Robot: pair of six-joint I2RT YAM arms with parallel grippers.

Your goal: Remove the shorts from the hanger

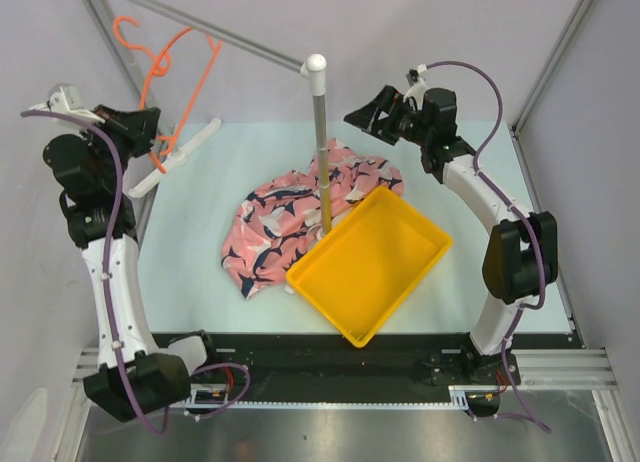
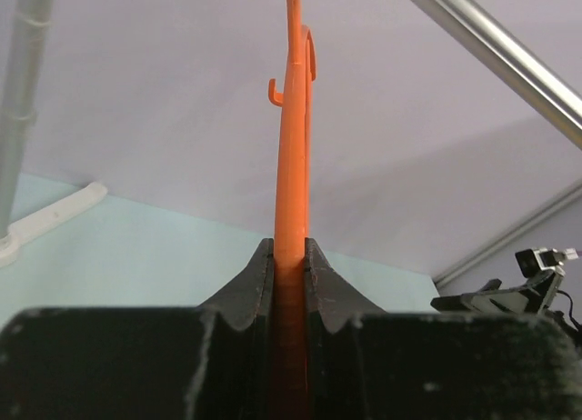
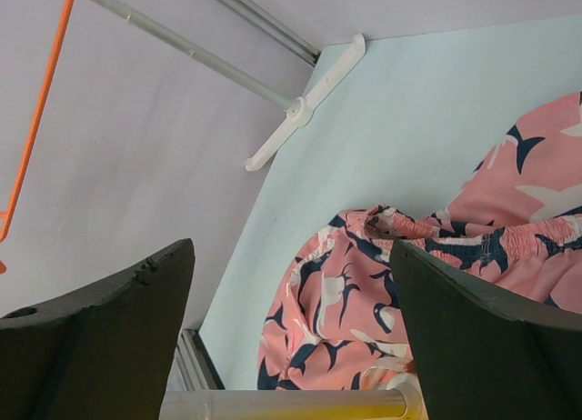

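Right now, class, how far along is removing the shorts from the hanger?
Done: the shorts lie on the table, off the hanger. In hand: the left gripper grips the bare hanger; the right gripper is open near the shorts. Left: nothing of the removal itself.

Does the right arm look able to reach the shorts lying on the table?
Probably yes: its open fingers hang near the far end of the shorts, which lies bare. The yellow tray and the upright pole crowd only the nearer side.

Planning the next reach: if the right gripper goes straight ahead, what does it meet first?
Probably the upright pole, seen between the right gripper's open fingers; depth is unclear.
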